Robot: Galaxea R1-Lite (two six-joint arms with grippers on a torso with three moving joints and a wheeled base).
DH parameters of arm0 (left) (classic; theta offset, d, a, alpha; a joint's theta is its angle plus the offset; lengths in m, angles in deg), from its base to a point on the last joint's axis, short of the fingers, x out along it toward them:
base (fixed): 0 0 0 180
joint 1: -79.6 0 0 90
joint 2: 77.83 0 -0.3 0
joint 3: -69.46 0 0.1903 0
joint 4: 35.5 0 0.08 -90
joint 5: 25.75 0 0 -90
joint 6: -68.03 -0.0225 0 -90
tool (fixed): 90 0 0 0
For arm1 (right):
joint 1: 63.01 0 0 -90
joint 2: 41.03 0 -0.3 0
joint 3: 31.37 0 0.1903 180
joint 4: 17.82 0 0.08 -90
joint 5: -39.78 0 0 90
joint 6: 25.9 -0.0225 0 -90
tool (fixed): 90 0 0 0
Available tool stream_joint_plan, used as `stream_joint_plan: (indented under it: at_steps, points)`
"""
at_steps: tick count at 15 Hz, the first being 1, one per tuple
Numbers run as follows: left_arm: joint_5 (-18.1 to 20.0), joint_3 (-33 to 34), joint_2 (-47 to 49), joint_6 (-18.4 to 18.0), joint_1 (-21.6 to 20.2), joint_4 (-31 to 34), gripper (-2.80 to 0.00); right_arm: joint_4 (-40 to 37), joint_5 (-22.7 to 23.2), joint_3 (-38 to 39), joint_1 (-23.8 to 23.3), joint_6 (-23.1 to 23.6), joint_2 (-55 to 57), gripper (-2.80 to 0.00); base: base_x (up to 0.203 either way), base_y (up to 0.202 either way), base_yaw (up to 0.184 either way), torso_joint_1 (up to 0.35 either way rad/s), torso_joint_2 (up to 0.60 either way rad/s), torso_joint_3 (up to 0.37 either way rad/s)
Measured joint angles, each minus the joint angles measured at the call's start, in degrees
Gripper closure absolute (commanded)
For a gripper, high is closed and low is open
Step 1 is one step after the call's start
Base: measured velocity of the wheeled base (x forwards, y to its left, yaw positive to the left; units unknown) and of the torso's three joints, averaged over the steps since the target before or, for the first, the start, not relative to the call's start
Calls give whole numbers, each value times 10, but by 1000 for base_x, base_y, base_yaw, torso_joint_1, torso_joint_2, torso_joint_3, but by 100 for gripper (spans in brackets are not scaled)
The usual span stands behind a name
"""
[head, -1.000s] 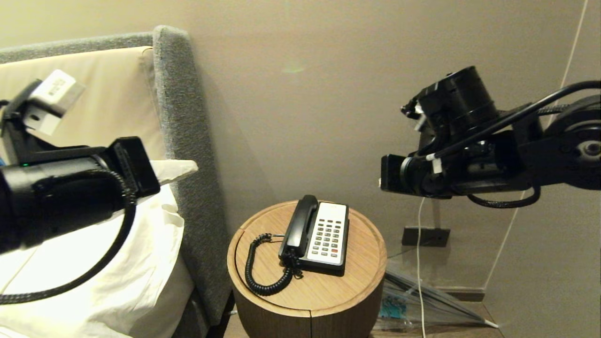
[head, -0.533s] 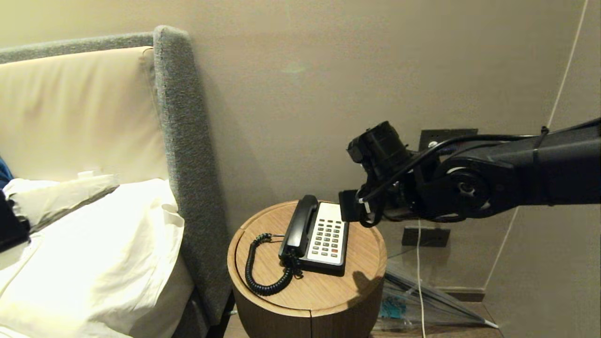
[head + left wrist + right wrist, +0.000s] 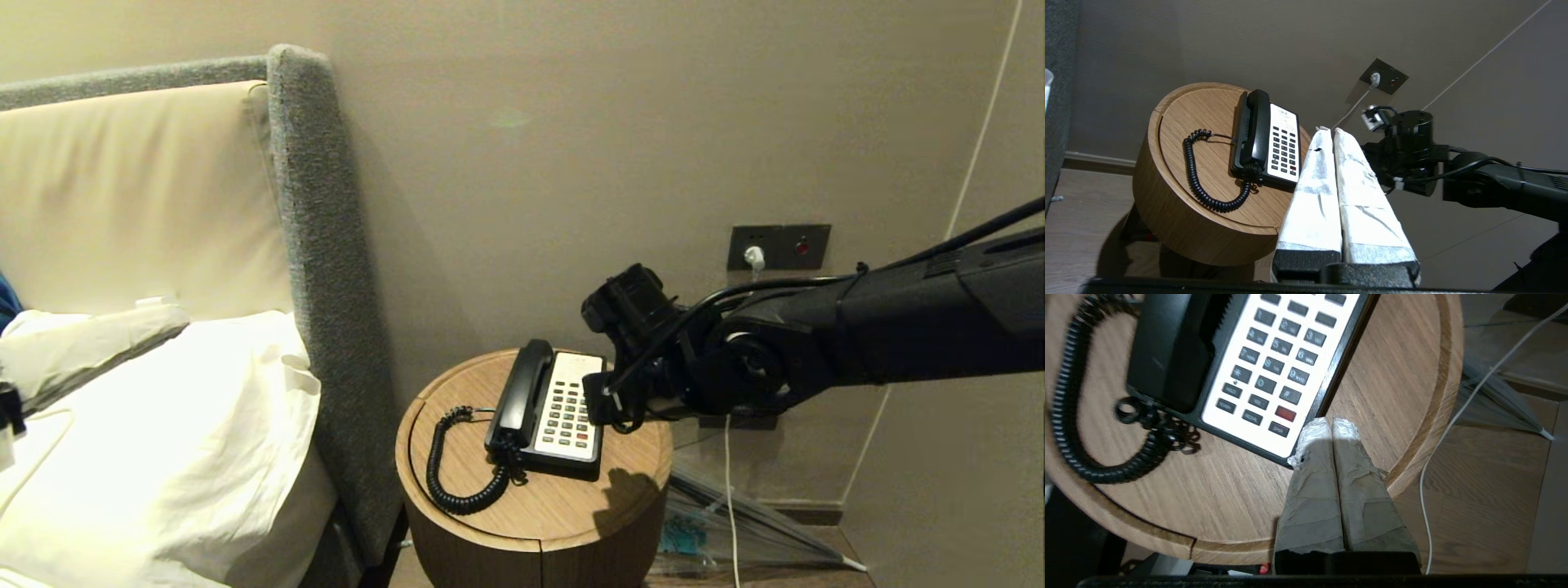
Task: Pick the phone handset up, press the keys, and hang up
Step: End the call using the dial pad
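Right gripper (image 3: pixel 1332 424) hangs above the round wooden side table (image 3: pixel 563 506) with its two tape-wrapped fingers (image 3: pixel 1314 486) pressed flat together, clenched on nothing. In the right wrist view its tips sit over the bare wood just off the near corner of the phone base (image 3: pixel 1327 375), apart from the plastic as far as can be told. Nearest to those tips are the keys (image 3: pixel 1274 367), a grid of dark grey buttons in a cream faceplate, with the single red one (image 3: pixel 1285 413) closest of all. Beyond the keys, on the far side of the base from the gripper, the phone handset (image 3: pixel 519 394) lies seated in its cradle, long and black. Its coiled cord (image 3: pixel 457 474) loops out over the table top past the handset, farther still from the gripper.

From the head view the right arm (image 3: pixel 857 343) reaches in from the right, and its wrist covers the base's right edge. Behind it, on the beige wall, is a dark outlet plate (image 3: pixel 778 247) with a white plug and a thin white cable (image 3: pixel 729 490) dropping to the floor. A folded clear umbrella (image 3: pixel 735 531) lies low beside the table.

Left gripper (image 3: pixel 1332 132) is held well away from the table, its wrapped fingers likewise closed together and empty. Farthest off, a grey upholstered headboard (image 3: pixel 318 245) and white pillows (image 3: pixel 163 441) fill the left.
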Motion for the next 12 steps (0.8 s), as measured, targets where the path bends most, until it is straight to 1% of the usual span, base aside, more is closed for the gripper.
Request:
stream_joint_plan:
  at_steps: [2,4,10,12]
  points:
    - [6,-1,0,0,0,0,0,3,-1,2,12,-6,18,0,0,0,0,0,0,0]
    - [8,-2,-1,0,0,0,0,5,-11,-7,21,-9,40,0,0,0,0,0,0,0]
    - [11,-4,-2,1,0,0,0,-2,-18,-58,24,-8,90,0,0,0,0,0,0,0]
    - [13,-5,-2,0,0,0,0,-3,-18,-63,23,-9,96,0,0,0,0,0,0,0]
